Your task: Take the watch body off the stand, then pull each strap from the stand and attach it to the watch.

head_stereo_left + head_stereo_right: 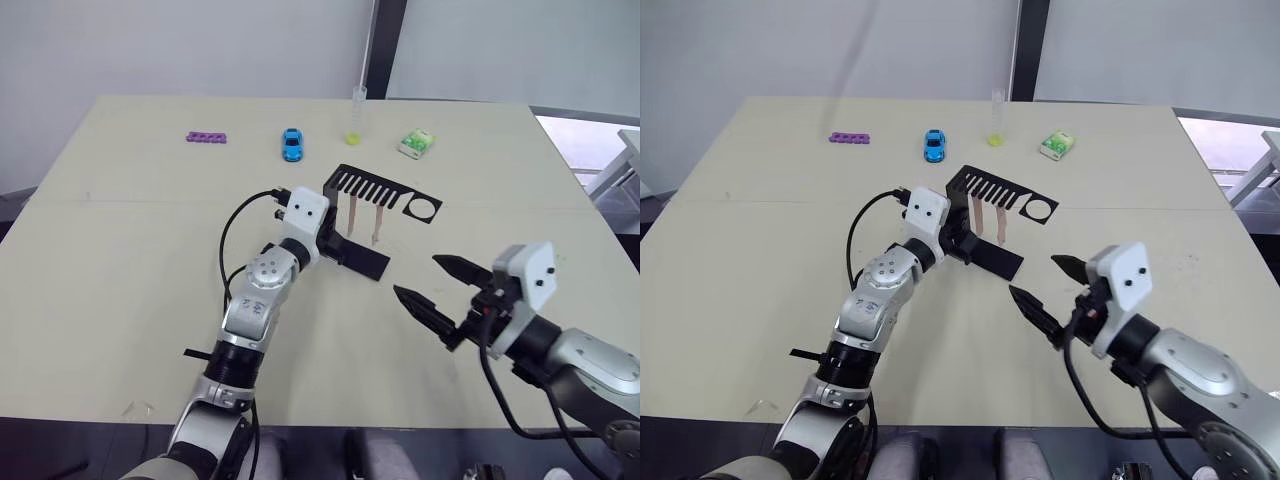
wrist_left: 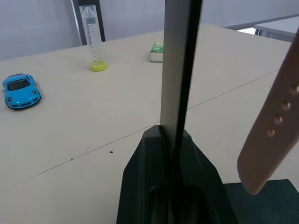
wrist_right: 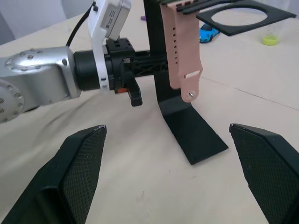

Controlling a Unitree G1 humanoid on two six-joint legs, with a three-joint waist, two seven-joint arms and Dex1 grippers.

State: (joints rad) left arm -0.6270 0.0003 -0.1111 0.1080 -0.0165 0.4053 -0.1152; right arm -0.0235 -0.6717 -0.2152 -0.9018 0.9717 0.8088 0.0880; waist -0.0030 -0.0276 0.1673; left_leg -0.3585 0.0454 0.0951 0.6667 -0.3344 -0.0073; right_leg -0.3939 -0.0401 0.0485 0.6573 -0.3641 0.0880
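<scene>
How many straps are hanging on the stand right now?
2: one strap and a second strap hang side by side from the stand's slotted top arm, between the grippers.

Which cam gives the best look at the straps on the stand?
Right wrist view: a strap hangs close up, holes visible, from the stand. Eye views show both straps small. Left wrist view catches one strap's end.

On the pale beige tabletop (image 1: 120,260), the left gripper (image 1: 333,243) clamps the black bent sheet-metal stand (image 1: 368,200), two pink-beige rubbery straps (image 1: 365,220) hanging; right gripper (image 1: 432,283) spread open nearby.
</scene>
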